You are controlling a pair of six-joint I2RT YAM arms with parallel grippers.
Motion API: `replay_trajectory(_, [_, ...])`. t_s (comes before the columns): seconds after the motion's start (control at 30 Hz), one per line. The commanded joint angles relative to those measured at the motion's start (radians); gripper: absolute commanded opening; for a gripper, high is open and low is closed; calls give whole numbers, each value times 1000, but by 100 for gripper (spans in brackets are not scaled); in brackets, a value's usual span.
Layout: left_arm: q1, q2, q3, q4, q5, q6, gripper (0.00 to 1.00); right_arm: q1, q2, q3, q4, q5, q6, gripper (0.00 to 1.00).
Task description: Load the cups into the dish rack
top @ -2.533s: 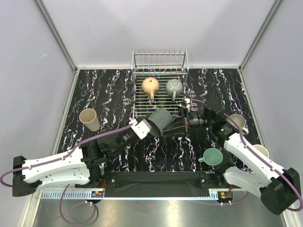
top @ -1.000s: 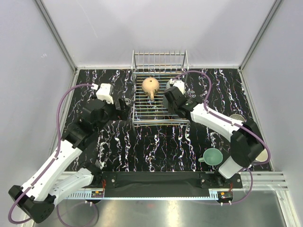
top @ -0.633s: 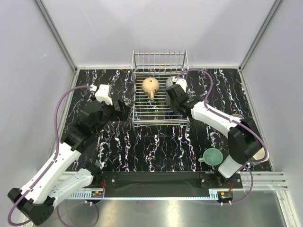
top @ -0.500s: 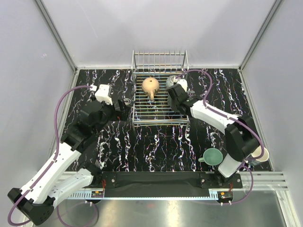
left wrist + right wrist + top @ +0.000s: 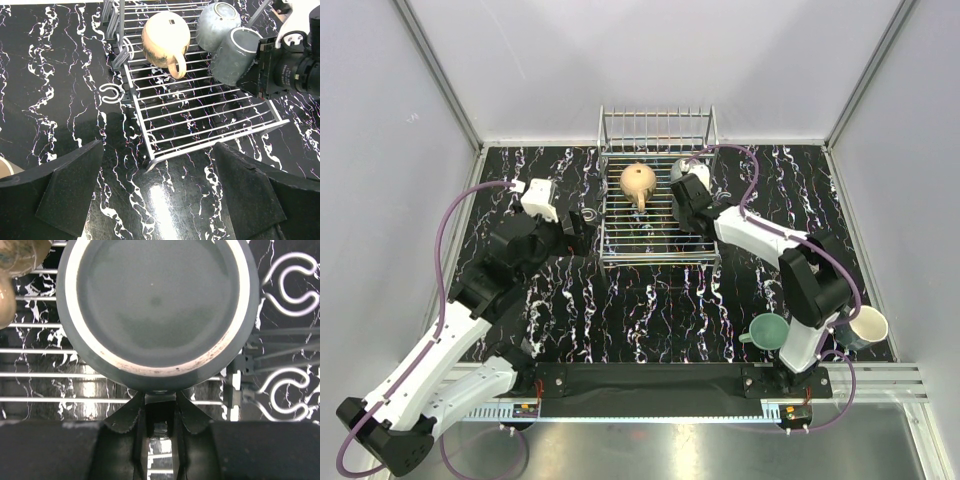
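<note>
The dish rack (image 5: 658, 232) stands at the back middle, and a tan mug (image 5: 638, 182) and a grey-green cup (image 5: 681, 168) lie on its grid. My right gripper (image 5: 690, 205) hangs over the rack's right part. In the right wrist view that gripper (image 5: 160, 407) is shut on the handle of a dark grey mug (image 5: 157, 305), whose round pale-ringed end faces the camera. The left wrist view shows this dark grey mug (image 5: 234, 55) tilted beside the grey-green cup (image 5: 217, 22). My left gripper (image 5: 582, 226) hovers wide open left of the rack, nothing between its fingers (image 5: 65, 195).
A teal cup (image 5: 770, 330) sits at the near right, and a whitish mug (image 5: 868, 325) stands by the right arm's base. A beige cup edge (image 5: 4, 167) peeks in at the left. A white C-shaped hook (image 5: 111, 93) lies beside the rack's left side.
My right gripper has carried the dark grey mug a little farther back over the rack, and its elbow has swung toward the left, uncovering the whitish mug. The left arm has moved off to the left and opened its gripper.
</note>
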Motion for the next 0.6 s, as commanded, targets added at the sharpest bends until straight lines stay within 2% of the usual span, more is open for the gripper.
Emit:
replay_trajectory(0.0, [4, -4, -8, 57, 11, 14, 99, -13, 11, 59, 134, 50, -27, 0])
replay_trajectory(0.43, [5, 7, -10, 54, 0, 24, 99, -20, 76, 69, 206, 97, -97, 1])
replay_trajectory(0.53, [5, 13, -11, 54, 3, 22, 99, -22, 71, 60, 201, 94, -94, 13])
replay_trajectory(0.57, [5, 14, -10, 54, 5, 24, 99, -20, 71, 56, 198, 93, -93, 24])
